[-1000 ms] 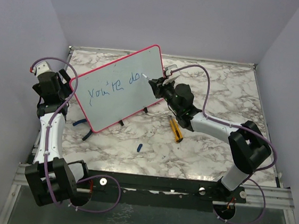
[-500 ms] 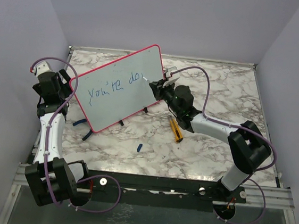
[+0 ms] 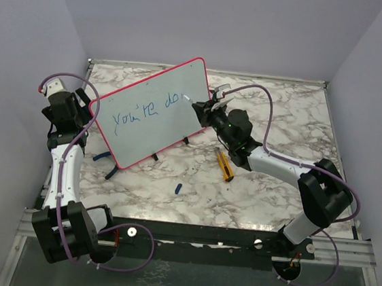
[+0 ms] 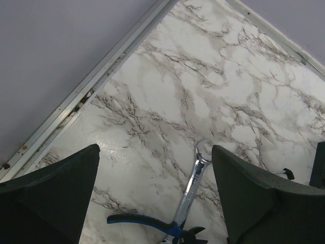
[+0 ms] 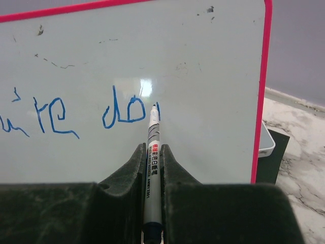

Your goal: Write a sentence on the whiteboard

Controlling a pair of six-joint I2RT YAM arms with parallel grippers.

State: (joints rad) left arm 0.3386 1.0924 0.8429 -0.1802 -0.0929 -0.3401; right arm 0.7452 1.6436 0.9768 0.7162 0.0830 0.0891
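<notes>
The whiteboard (image 3: 172,124) stands propped on the surface (image 3: 282,118), toward 11 o'clock in the top view. The sentence (image 5: 76,114) reads "you're do" plus one short stroke. The right gripper (image 5: 152,151) is pinching a marker (image 5: 153,129), whose tip is at that stroke, at 3 o'clock of the "o". The left gripper (image 4: 155,152) is spread wide and holds nothing, beside the board's 9 o'clock end and above a wrench (image 4: 192,179) and pliers (image 4: 137,219).
</notes>
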